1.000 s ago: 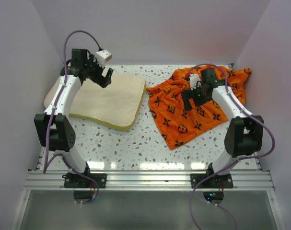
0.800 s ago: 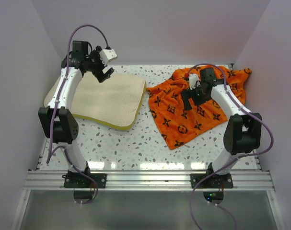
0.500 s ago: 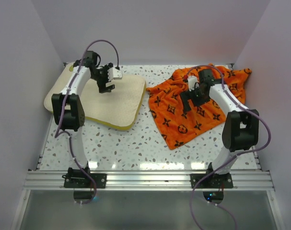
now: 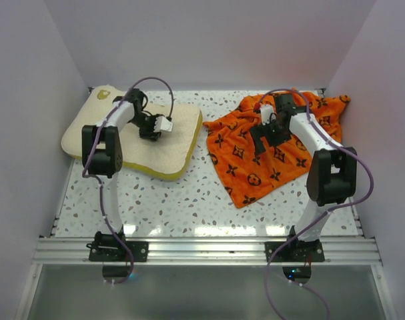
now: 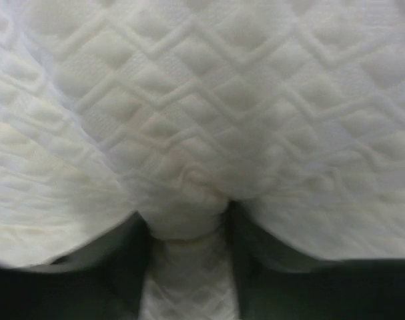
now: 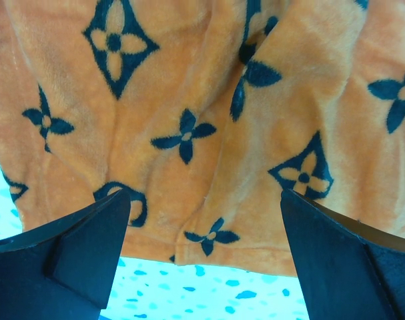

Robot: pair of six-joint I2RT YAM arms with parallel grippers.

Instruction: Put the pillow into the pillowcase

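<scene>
1. Since a second ago my left arm has swung down from the far edge, and my left gripper [image 5: 185, 227] is clamped on a pucker of the pillow [image 4: 167, 152].
2. The pillow lies flat on the table [image 4: 189, 200], at the left.
3. My right gripper [image 6: 202, 220] hangs with its fingers wide apart over the crumpled pillowcase [image 4: 255, 175], which lies at the right, apart from the pillow.

The top camera hangs above and behind me, past the near edge of the table [image 4: 189, 193], looking down and forward over all of it. My left wrist camera sits tight against the pillow [image 4: 179, 143] at the table's far left. My right wrist camera looks from slightly farther off at the pillowcase [image 4: 245, 173], far right. Each shares only its patch with the top view.
</scene>
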